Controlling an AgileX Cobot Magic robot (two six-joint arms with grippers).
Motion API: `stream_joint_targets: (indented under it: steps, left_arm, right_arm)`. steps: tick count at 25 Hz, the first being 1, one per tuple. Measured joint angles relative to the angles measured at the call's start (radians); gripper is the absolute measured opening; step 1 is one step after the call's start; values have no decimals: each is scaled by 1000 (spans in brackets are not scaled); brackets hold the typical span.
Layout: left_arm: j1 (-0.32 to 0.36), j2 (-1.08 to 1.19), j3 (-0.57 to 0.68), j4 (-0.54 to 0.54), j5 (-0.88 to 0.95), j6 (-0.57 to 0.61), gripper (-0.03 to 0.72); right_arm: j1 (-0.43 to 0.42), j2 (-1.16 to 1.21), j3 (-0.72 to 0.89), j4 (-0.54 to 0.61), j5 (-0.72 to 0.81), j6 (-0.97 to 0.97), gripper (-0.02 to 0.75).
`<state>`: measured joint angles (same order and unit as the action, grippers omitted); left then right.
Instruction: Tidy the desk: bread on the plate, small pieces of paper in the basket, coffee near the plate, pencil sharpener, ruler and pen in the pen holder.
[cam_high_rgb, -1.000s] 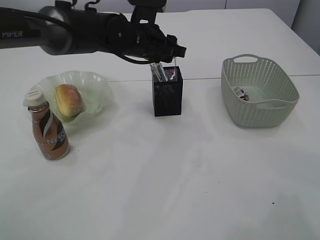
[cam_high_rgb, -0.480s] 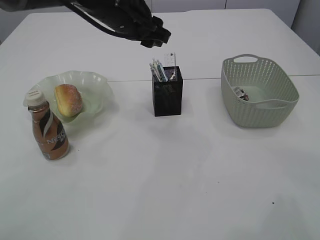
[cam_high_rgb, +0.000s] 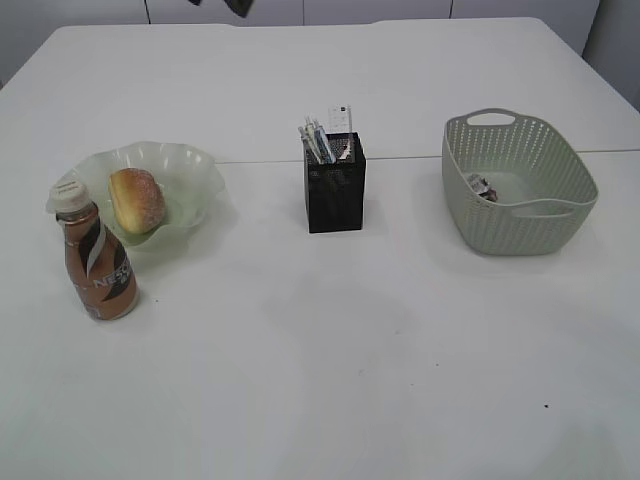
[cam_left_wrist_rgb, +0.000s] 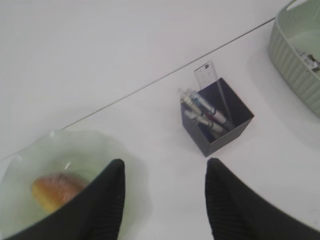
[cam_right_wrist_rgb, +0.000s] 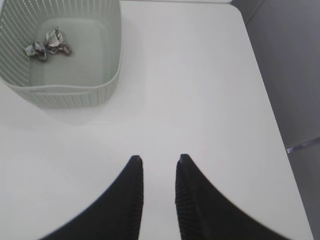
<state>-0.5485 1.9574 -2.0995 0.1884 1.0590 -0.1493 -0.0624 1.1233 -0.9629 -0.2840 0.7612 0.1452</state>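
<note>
Standing tidy on the desk (cam_high_rgb: 330, 360): bread (cam_high_rgb: 137, 200) on plate (cam_high_rgb: 195, 170), coffee (cam_high_rgb: 95, 262) just beside, pen holder (cam_high_rgb: 336, 185) mid-table, basket (cam_high_rgb: 520, 185) right.
Left wrist: left gripper (cam_left_wrist_rgb: 165, 167) spread apart, empty, well above; ruler (cam_left_wrist_rgb: 206, 75) upright in holder beyond the fingertips. Right wrist: right gripper (cam_right_wrist_rgb: 158, 159) narrowly parted, empty; paper scraps (cam_right_wrist_rgb: 47, 44) in basket, far ahead-left.

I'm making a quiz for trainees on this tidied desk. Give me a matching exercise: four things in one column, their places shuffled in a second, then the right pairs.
Things:
1. bread
2. coffee
3. ruler
4. crumpled paper pieces

Places:
A. standing in the pen holder
B. lying in the basket
C. resting on the plate
D. upright on the desk, in front of the plate

Pairs: 1-C, 2-D, 3-A, 4-B
</note>
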Motion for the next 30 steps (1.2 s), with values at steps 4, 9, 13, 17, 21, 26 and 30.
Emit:
stream_joint_targets:
  steps: [4,9,13,17,21,26,30]
  left_arm:
    - [26,-19,-128,-7,170,-15,372]
    - [58,-98,-137,-90,201,-19,370]
    - [58,-168,-139,-87,205,-19,370]
    - [62,-260,-136,-70,210,-19,370]
    - [64,-371,-86,-60,210,-20,370]
    - [64,-539,35,-46,212,-20,370]
    - [64,-696,132,-27,212,-21,370]
  right_arm:
    - [0,-45,0,60,42,0,195]
    - [0,-94,-2,118,119,0,195]
    - [0,-138,-12,136,242,2,195]
    - [0,-193,-50,201,318,-5,195]
    - [0,-232,-83,266,392,-32,199]
    - [0,-288,-100,383,485,-79,329]
    - [0,-354,-102,548,497,-180,468]
